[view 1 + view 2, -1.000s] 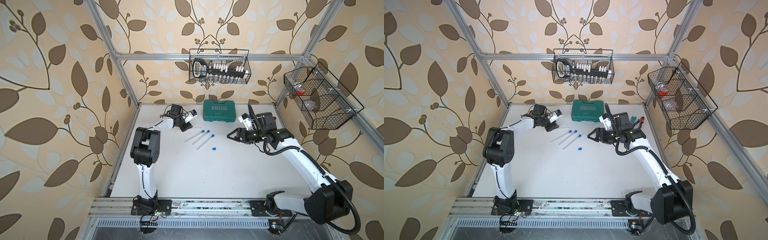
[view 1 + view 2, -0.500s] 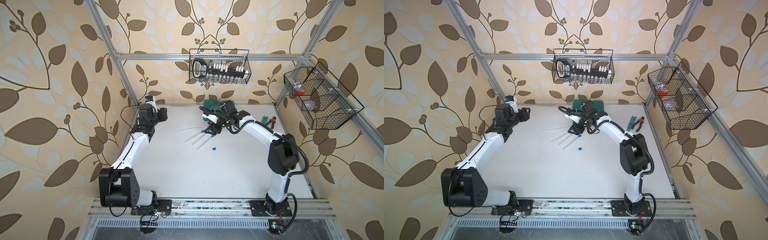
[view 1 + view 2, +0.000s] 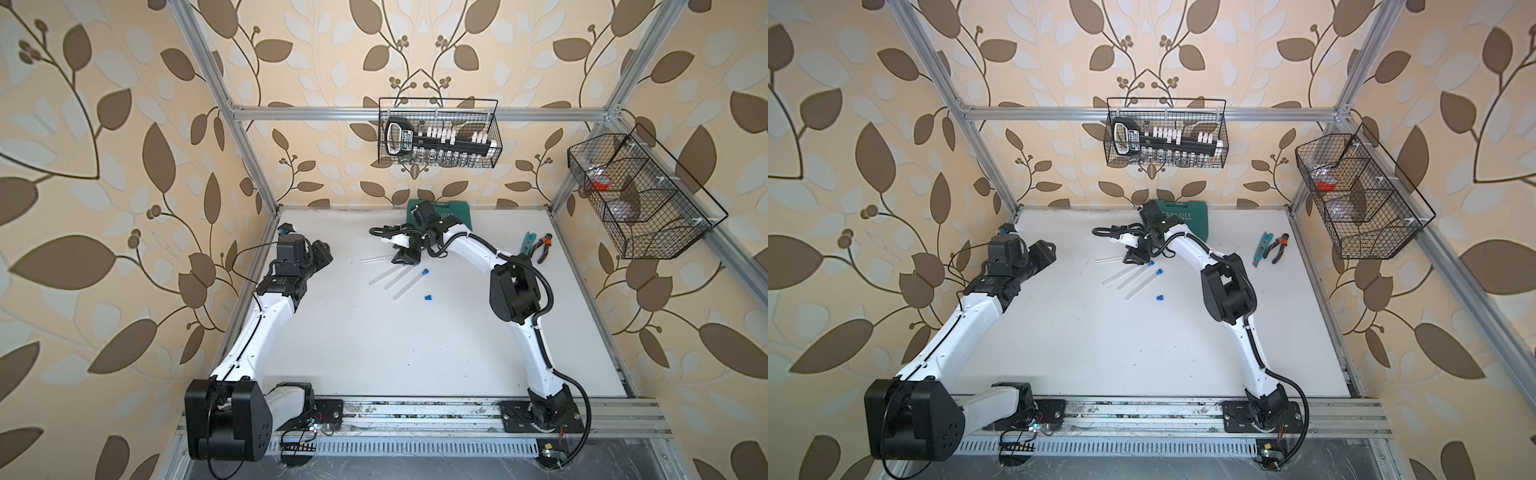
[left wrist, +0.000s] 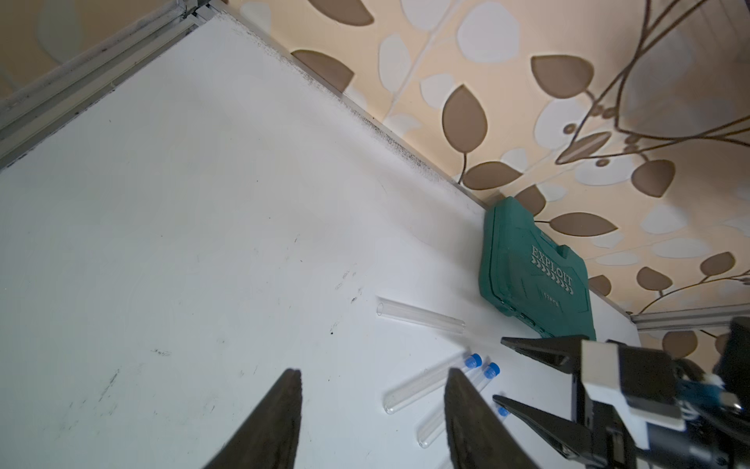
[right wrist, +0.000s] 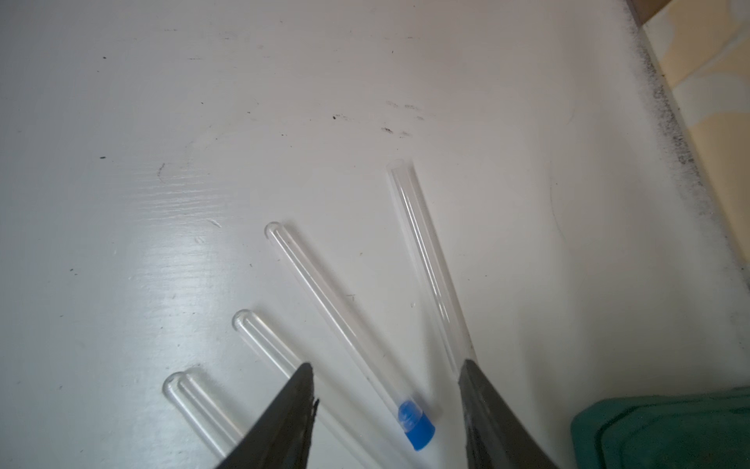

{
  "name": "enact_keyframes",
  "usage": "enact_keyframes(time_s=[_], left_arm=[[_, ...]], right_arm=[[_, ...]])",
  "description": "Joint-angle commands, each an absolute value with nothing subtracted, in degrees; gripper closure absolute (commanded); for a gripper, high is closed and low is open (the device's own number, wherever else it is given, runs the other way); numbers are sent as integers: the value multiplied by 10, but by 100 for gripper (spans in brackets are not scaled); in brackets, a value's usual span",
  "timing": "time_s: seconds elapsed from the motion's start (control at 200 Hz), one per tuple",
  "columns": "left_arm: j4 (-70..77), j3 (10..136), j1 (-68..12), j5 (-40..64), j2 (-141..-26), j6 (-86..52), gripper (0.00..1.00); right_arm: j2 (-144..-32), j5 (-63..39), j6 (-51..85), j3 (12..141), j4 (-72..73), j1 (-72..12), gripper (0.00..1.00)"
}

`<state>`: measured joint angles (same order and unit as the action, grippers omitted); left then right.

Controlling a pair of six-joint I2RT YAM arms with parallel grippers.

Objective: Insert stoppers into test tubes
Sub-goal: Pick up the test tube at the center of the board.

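The right gripper [image 5: 385, 377] has its jaws open astride one of the test tubes [image 5: 345, 312], which lies flat with a blue stopper [image 5: 416, 426] in its end, neither finger touching it. A bare tube [image 5: 426, 251] disappears behind one finger, and two more are cut off by the other finger and the picture's edge. The left gripper [image 4: 373, 377] gapes empty, well apart at nine o'clock of the tubes in both top views, while a loose stopper [image 3: 427, 297] lies on the white table [image 3: 374, 353] at five o'clock of them and the right arm half hides a green case [image 3: 457, 212] at twelve.
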<state>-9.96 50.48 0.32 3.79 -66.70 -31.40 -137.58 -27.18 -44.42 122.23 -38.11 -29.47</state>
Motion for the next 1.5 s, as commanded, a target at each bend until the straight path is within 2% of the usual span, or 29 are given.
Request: enact_keyframes(time_s=[0.0,0.165,0.375,0.755,1.499], left_arm=[[-115,496,0,30,-644,-343,43],[-126,489,0,34,-630,-352,44],[-142,495,0,28,-623,-345,44],[-144,490,-1,22,-617,-345,44],[-152,494,-1,20,-614,-341,44]], right_arm=[[-1415,-271,-454,1256,-399,-297,50],[-1464,-259,-417,1296,-389,-297,60],[-1471,-258,-389,1282,-332,-297,60],[-1502,-263,-389,1323,-320,-295,58],[-1563,-252,-395,1377,-346,-301,69]])
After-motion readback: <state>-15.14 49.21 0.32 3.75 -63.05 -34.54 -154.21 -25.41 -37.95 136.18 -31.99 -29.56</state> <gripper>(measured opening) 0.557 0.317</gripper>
